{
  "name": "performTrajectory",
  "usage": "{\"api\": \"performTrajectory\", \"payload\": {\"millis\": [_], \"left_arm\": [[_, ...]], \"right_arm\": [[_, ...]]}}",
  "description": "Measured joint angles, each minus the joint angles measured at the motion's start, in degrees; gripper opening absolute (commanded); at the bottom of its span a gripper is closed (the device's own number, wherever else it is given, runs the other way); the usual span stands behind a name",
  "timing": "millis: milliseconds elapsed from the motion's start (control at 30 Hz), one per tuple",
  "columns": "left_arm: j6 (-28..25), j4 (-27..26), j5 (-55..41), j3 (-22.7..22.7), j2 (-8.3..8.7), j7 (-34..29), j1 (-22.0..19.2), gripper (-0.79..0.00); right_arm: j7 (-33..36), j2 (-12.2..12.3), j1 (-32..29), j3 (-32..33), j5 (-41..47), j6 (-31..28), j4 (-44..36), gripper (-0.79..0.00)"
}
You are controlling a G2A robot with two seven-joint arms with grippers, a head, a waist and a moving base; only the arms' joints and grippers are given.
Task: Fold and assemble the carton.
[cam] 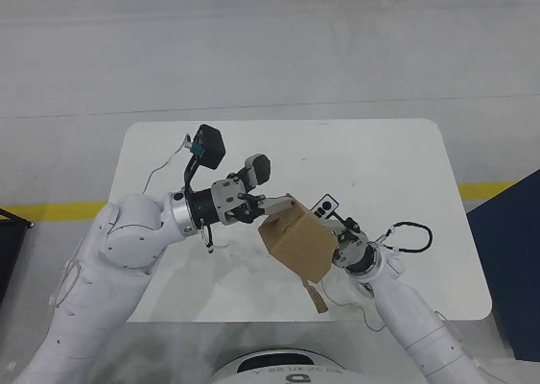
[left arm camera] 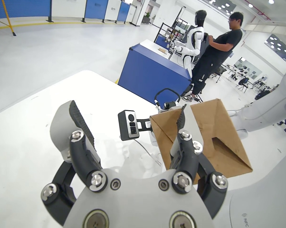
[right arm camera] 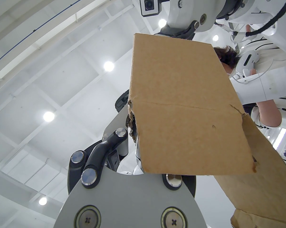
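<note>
Above the near middle of the table [cam: 394,154], the carton [cam: 296,245] hangs tilted in the air between the two grippers. The right gripper [right arm camera: 133,125] pinches one wall at a torn corner. One of its fingers shows outside the board and the other is hidden behind it. That grip seems meant to keep the carton up and steady for the other arm.

The left gripper [left arm camera: 130,113] sits at the carton's far-left side, spread wide and holding nothing. One finger [left arm camera: 187,122] lies against a carton face, likely to brace or press a panel, though I cannot tell how firm the contact is.

A flap [cam: 316,290] hangs loose at the near side, so the folding looks unfinished. The end flaps facing the left gripper are folded in with a gap between them. Nothing shows inside, and I cannot tell whether the carton holds anything.
</note>
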Motion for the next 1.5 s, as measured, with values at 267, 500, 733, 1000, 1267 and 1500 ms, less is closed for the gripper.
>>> {"api": "performTrajectory", "payload": {"millis": [267, 500, 733, 1000, 1267, 1500], "left_arm": [[-0.82, 0.59, -0.47, 0.66, 0.25, -1.88, -0.43, 0.0], [-0.8, -0.03, -0.05, 0.99, 0.45, -2.02, 0.31, 0.0], [-0.49, -0.21, 1.43, 1.74, 0.49, -1.14, 0.35, 0.0], [0.62, -1.29, 1.66, -4.0, 1.31, 1.0, 2.69, 0.0], [0.91, -3.08, 1.42, -12.19, 2.38, 2.58, 8.42, 0.0], [1.23, -2.93, 1.63, -12.93, 2.58, 4.27, 12.62, 0.0]], "right_arm": [[0.57, -0.07, -0.67, 0.89, 1.63, 0.06, -0.23, -0.785], [0.14, -0.19, -0.6, 0.8, 1.24, 0.55, -0.73, -0.785], [-0.2, -0.26, -0.56, 0.75, 0.44, 0.74, -1.09, -0.785], [-1.01, -0.13, -1.36, 1.87, -0.53, -0.25, -1.62, -0.785], [-3.49, 0.41, -2.09, 3.75, -6.18, -1.76, -2.95, -0.785], [-3.49, 0.41, -2.09, 3.75, -6.09, -1.77, -2.95, -0.785]]}}
